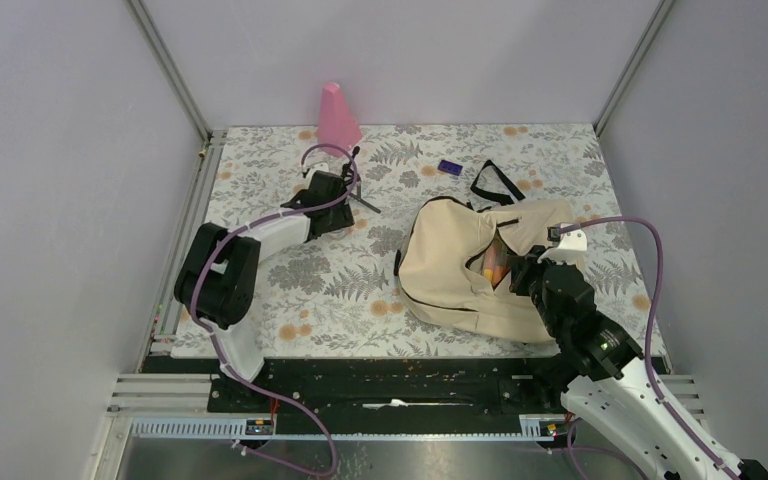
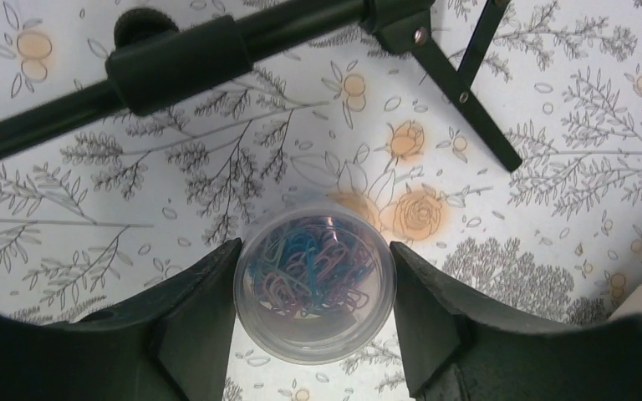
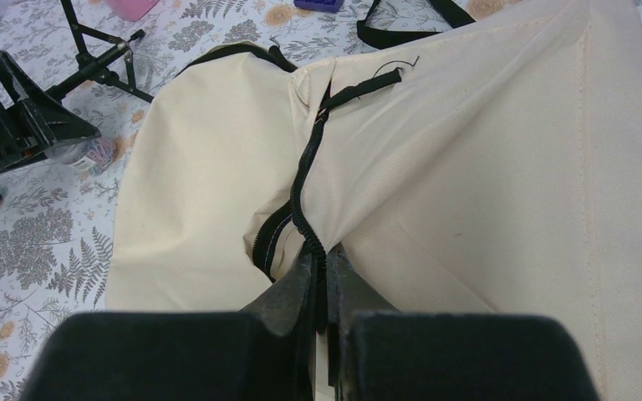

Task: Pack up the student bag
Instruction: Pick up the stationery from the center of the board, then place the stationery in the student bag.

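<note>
Broadly, the student bag lay slumped on the right half of the table, its mouth gaping toward the middle with something orange inside. The right gripper was pinched together on the bag's black zipper edge. That thin hold was the first risk. The cloth was soft, and a pull at a bad angle could probably slide the zipper tape out of the fingers and let the mouth sag closed.

Next in size, a black tripod lay just beyond the left gripper. A lift that leaned forward could catch its legs and drag it.

Smallest was a clear round tub of paper clips, sitting between the left jaws. Both pads seemed to touch its wall, but I could not tell whether they were truly squeezing it. A smooth round wall like that would likely squirt out or roll away under a light or off-centre grip.

As for room, open patterned tabletop ran between the tub and the bag's mouth, with nothing lying on that stretch. The left arm stood near the metal rail at the table's left edge, so there was little slack on that side. A loose black strap trailed behind the bag, well apart from the likely path.
</note>
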`<action>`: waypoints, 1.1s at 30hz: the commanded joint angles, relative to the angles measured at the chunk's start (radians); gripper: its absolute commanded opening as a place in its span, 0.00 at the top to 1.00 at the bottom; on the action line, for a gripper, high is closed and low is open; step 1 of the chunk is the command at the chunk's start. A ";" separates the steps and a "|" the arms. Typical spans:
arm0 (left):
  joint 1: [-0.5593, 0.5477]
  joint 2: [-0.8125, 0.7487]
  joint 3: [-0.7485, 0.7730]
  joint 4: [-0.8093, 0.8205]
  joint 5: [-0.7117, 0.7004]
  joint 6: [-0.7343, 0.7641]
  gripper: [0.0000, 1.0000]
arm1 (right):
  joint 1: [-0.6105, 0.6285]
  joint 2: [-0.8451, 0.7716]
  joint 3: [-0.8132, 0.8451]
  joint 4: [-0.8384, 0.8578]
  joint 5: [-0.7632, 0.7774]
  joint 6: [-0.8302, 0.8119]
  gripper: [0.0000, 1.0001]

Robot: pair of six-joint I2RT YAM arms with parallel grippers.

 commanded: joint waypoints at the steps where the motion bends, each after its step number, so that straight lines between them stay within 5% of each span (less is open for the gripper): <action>1: 0.004 -0.115 -0.069 0.084 0.035 -0.008 0.69 | 0.001 -0.009 0.051 0.086 -0.003 -0.006 1.00; 12: -0.028 -0.511 -0.262 0.174 0.247 -0.063 0.71 | 0.000 -0.005 0.062 0.085 -0.022 0.009 1.00; 18: -0.200 -0.647 -0.304 0.299 0.404 -0.172 0.70 | 0.001 -0.003 0.080 0.086 -0.063 0.045 1.00; 28: -0.495 -0.375 -0.193 0.670 0.536 -0.388 0.69 | 0.002 -0.012 0.092 0.086 -0.100 0.091 1.00; 33: -0.567 -0.189 -0.056 0.705 0.555 -0.407 0.69 | 0.000 -0.032 0.088 0.085 -0.108 0.097 1.00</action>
